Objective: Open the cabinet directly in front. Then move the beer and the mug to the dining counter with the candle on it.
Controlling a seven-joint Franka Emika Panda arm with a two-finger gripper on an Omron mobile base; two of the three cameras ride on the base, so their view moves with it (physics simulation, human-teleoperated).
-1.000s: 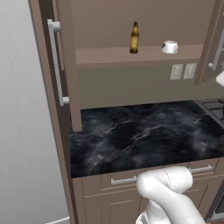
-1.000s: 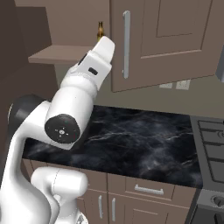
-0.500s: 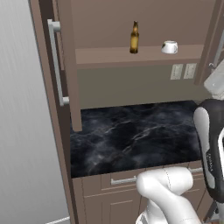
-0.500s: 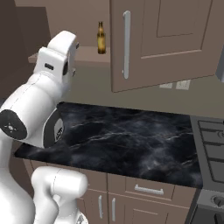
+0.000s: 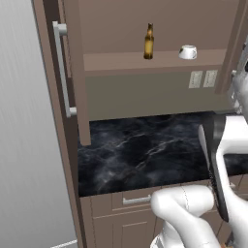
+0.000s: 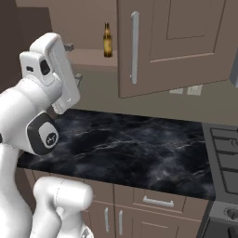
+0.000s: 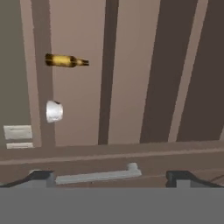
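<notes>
The beer [image 5: 148, 42] stands upright on the shelf of the opened cabinet [image 5: 72, 72], with the mug [image 5: 187, 52] just to its right on the same shelf. In the hand view both lie ahead of the gripper [image 7: 111, 177] and off to one side, the bottle's long axis running crosswise because the hand is rolled. The jaws are spread wide and empty, so the reach still calls for a turn toward the bottle.

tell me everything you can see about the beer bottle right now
The beer is a slim amber-brown glass bottle with a long narrow neck and a yellowish label round its body. It stands upright on the bottom shelf of the opened cabinet, left of the mug and clearly apart from it. Nothing touches it but the shelf. In the hand view it appears sideways because the camera is rolled.
</notes>
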